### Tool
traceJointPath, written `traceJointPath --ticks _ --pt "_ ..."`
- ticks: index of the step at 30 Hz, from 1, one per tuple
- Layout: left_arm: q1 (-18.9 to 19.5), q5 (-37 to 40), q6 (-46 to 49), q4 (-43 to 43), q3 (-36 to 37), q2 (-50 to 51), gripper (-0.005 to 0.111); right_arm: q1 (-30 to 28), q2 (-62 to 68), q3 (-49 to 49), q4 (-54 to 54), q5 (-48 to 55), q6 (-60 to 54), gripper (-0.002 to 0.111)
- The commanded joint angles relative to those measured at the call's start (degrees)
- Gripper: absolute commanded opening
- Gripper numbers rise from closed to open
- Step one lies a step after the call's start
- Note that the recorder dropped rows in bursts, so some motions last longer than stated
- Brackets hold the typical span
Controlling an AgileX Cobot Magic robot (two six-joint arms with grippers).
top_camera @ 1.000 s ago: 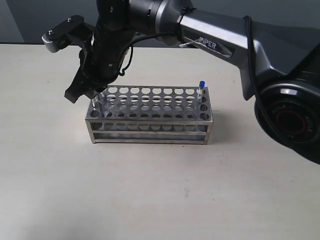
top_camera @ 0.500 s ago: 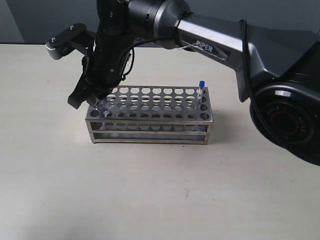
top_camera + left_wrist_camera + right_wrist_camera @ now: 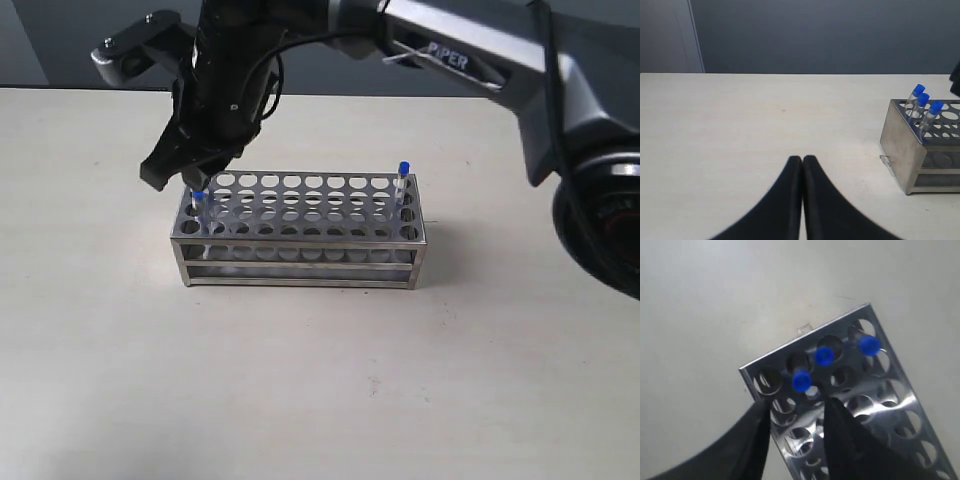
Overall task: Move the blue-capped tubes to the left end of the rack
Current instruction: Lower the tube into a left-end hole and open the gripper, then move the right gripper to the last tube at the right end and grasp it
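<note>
On the pale table (image 3: 300,400) before a dark wall, the right gripper (image 3: 175,180) has lifted off the rack (image 3: 300,232), jaws apart and empty, leaving three blue-capped tubes (image 3: 824,355) at its left end and a fourth tube (image 3: 402,170) still at the right end, while the left gripper (image 3: 801,161) sits pinched together on nothing, well apart; the exterior view shows only one of the three left caps.

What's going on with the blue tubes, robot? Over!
Left tool shut, idle over table. Right tool open, empty, above rack left end. Three blue-capped tubes there; fourth tube at right end. Nothing blocking.
</note>
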Motion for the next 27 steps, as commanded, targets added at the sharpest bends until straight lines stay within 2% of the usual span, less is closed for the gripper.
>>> traceJointPath --ticks 1,6,13,27 --pt "-0.36 -0.30 -0.03 -0.28 -0.18 -0.20 0.001 -1.37 -3.68 0.07 -7.49 3.82 4.26 0.035" --pt "-0.36 -0.30 -0.03 -0.28 -0.18 -0.20 0.001 -6.29 -5.48 0.51 -14.47 4.06 11.97 0.035" --pt "-0.36 -0.30 -0.03 -0.15 -0.18 -0.20 0.001 -14.84 -7.24 10.16 -12.96 4.06 15.61 0.035" --pt "-0.36 -0.30 -0.03 -0.15 -0.18 -0.20 0.001 -17.11 -7.15 13.92 -16.00 4.06 16.46 0.035"
